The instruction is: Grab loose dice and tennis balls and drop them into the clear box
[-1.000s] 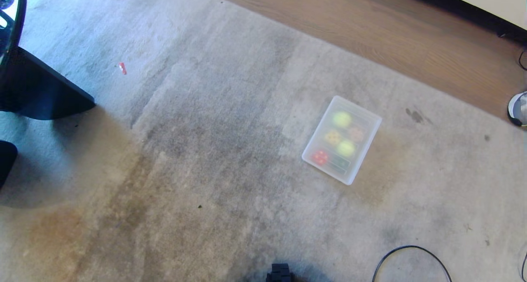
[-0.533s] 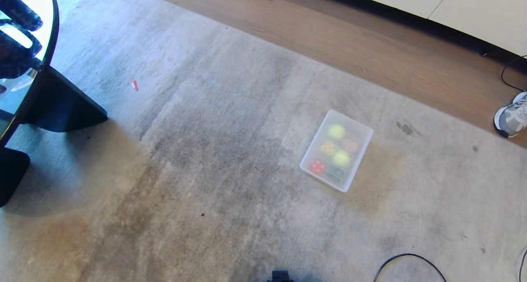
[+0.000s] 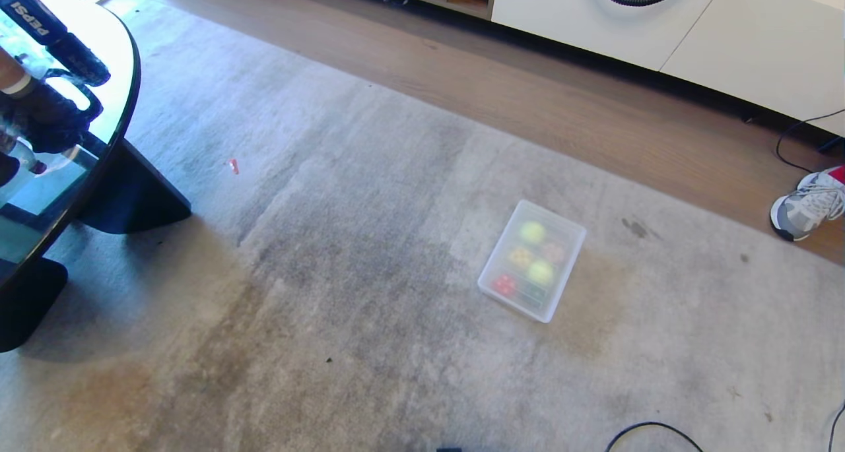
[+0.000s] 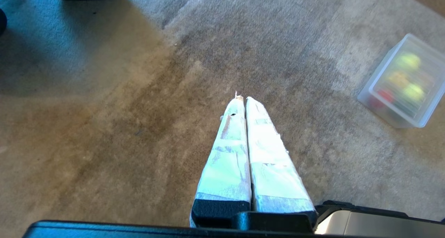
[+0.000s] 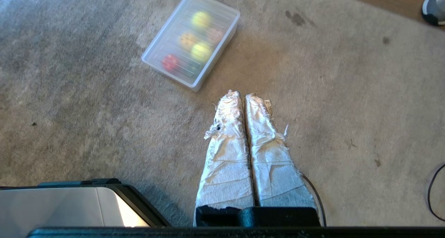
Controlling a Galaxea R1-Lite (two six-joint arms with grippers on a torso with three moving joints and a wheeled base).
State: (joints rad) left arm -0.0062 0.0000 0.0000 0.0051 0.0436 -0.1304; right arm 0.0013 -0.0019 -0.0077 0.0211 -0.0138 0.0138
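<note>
You have a grey carpet (image 3: pixel 343 293) ahead. At two o'clock on it sits the translucent rectangular clear box (image 3: pixel 492 285), with both yellow-green tennis balls (image 3: pixel 532 232) and the coloured dice (image 3: pixel 505 284) inside. Left gripper (image 4: pixel 242 99) and right gripper (image 5: pixel 240 95) are clenched, empty.

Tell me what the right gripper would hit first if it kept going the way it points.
Probably bare carpet. The right gripper is shut and aims down at open floor; the clear box lies off to one side of that line, though depth is hard to judge.

"PEPSI" on the dark bottle (image 3: pixel 46 33)
</note>
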